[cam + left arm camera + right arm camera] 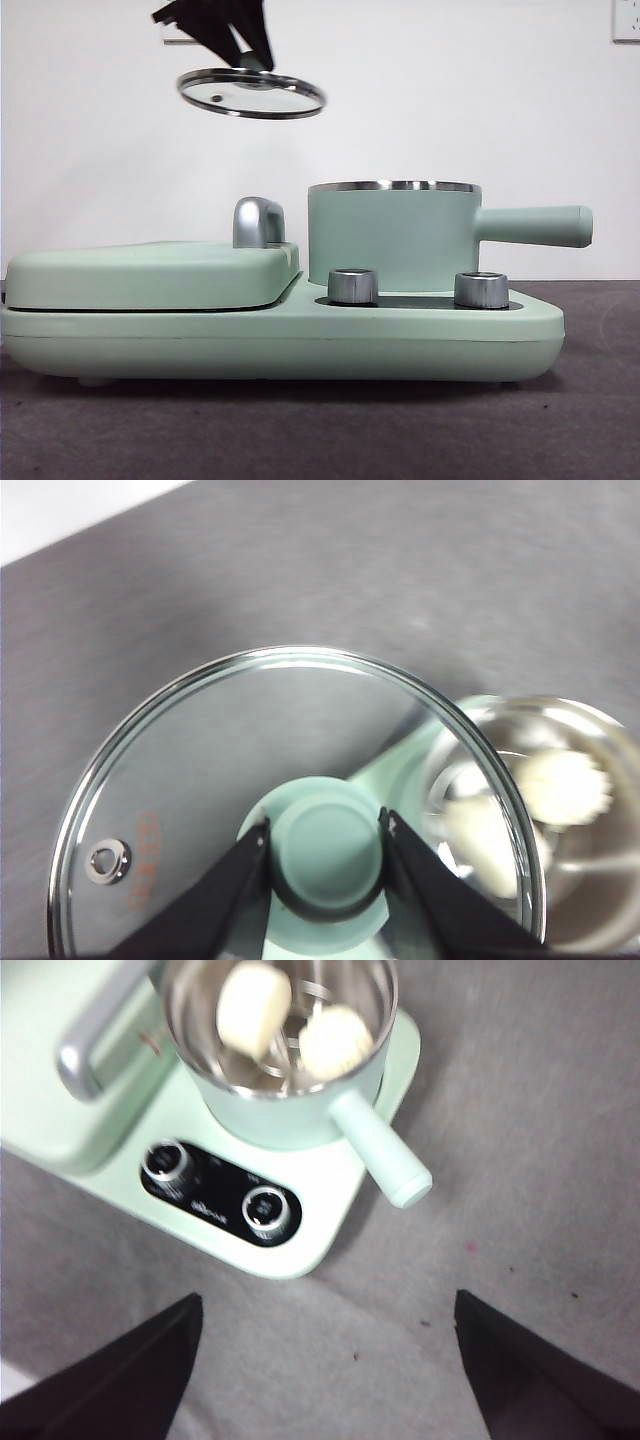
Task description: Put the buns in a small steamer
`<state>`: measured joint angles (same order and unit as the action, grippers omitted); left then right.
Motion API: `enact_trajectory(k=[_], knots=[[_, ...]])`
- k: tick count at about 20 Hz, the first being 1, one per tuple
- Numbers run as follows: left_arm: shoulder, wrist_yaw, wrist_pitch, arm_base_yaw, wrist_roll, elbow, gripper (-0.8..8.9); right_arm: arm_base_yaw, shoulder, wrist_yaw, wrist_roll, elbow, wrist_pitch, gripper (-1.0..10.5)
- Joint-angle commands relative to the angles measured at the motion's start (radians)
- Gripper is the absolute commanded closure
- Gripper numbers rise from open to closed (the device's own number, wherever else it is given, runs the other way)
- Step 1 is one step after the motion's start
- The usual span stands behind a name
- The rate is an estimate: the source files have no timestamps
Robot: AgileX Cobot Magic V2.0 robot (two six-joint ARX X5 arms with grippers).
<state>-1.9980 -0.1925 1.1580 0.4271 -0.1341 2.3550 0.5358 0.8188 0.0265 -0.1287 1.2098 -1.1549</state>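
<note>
Front view: we note the glass lid (252, 94) aloft, left of the small steamer (392, 235), which stands on the cooker base (280, 340). Left wrist view: left gripper (325, 848) pinches the lid's knob (325, 845); we should lower it level, centred on the rim. Right wrist view: both buns (254, 1007) lie inside; right gripper (325, 1360) spread, waiting.

In the front view the mint-green cylindrical steamer pot (392, 235) hides its contents behind its wall. The black gripper (240, 45) holding the glass lid (252, 93) at eleven o'clock is cropped by the top edge. Both pale buns (255, 1007) look blurred in the wrist views.
</note>
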Motion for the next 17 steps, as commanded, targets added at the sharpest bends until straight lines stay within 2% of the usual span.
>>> enact_trajectory(k=[1,7,11,17], knots=[[-0.018,-0.008,-0.006,0.042,0.009,0.039,7.95,0.006,-0.163,-0.024,0.008,-0.09,0.067,5.6],[-0.018,-0.008,-0.002,0.184,0.008,0.028,7.95,0.006,-0.482,-0.144,0.014,-0.25,0.104,5.8],[-0.027,-0.008,-0.026,0.257,-0.004,0.012,7.95,0.006,-0.55,-0.144,0.014,-0.268,0.076,5.8],[-0.076,-0.008,-0.039,0.3,-0.004,0.01,7.96,0.006,-0.555,-0.143,0.012,-0.268,0.077,5.8]])
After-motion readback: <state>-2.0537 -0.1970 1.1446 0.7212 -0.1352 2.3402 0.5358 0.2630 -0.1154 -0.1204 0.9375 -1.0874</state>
